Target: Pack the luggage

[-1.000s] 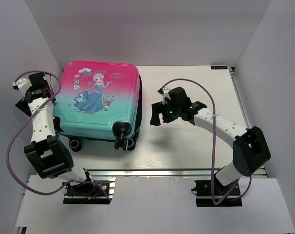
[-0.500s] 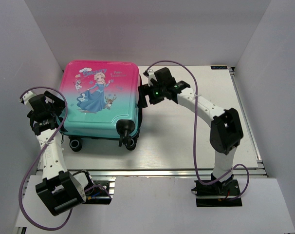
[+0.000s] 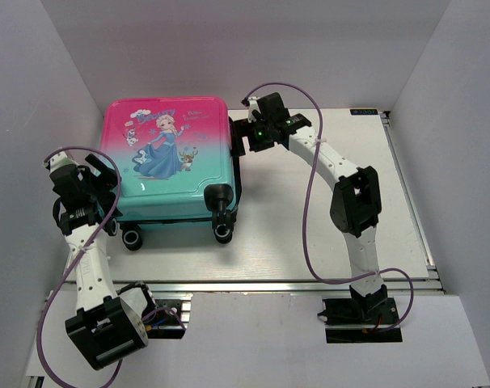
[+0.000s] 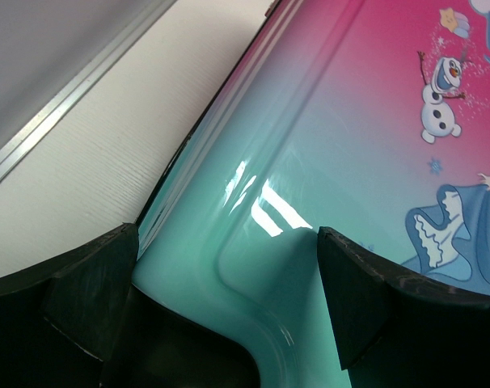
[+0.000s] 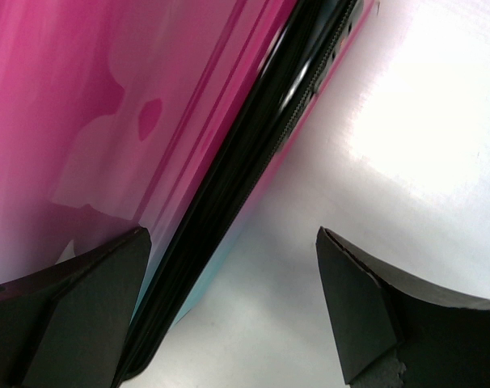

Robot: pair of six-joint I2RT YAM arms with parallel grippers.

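Observation:
The luggage (image 3: 168,158) lies flat and closed at the table's back left, its pink-to-teal princess shell facing up and its wheels (image 3: 222,232) toward me. My left gripper (image 3: 107,198) is open at the near left corner. In the left wrist view the teal shell (image 4: 334,145) fills the gap between the left gripper's (image 4: 229,307) fingers. My right gripper (image 3: 238,139) is open at the far right edge. In the right wrist view the right gripper (image 5: 233,307) straddles the black zipper seam (image 5: 253,153), with one finger over the pink shell and the other over the table.
White walls close in the left, back and right sides. An aluminium rail (image 3: 293,283) runs along the near edge and another (image 3: 407,182) down the right side. Purple cables loop off both arms. Bare white table (image 3: 310,226) lies right of the luggage.
The right arm swung from mid-table to the luggage's far right edge. The left arm came in to the near left corner. The luggage turned slightly, its wheel end shifting right.

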